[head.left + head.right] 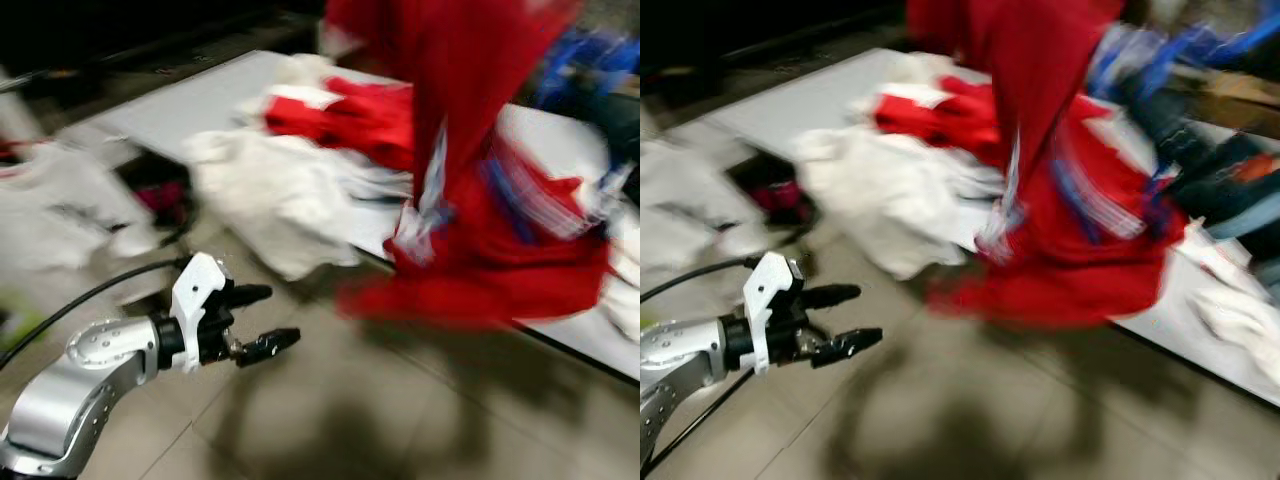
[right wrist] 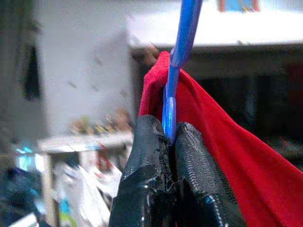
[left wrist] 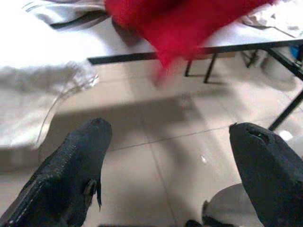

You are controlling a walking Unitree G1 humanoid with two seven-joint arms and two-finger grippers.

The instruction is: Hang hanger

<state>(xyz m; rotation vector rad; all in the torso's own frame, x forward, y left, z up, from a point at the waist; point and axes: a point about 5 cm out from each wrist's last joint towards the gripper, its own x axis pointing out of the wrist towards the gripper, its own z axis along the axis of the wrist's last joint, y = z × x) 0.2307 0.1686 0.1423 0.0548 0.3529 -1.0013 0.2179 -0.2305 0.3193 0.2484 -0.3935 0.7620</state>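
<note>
I seem to be in a home's laundry or storage room. Clothes [image 1: 290, 190] lie heaped across a white table [image 1: 190, 100] to its edge, over a tiled floor [image 1: 400, 400], and my right wrist sees cluttered shelves [image 2: 85, 137] by a pale wall [image 2: 80, 66].

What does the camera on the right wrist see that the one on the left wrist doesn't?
Right wrist view: the right gripper pinched shut on a blue hanger that carries the red garment.

Left wrist view: the left gripper open and holding nothing, above a tiled floor, with a white table and white clothes.

Both: the red garment.
</note>
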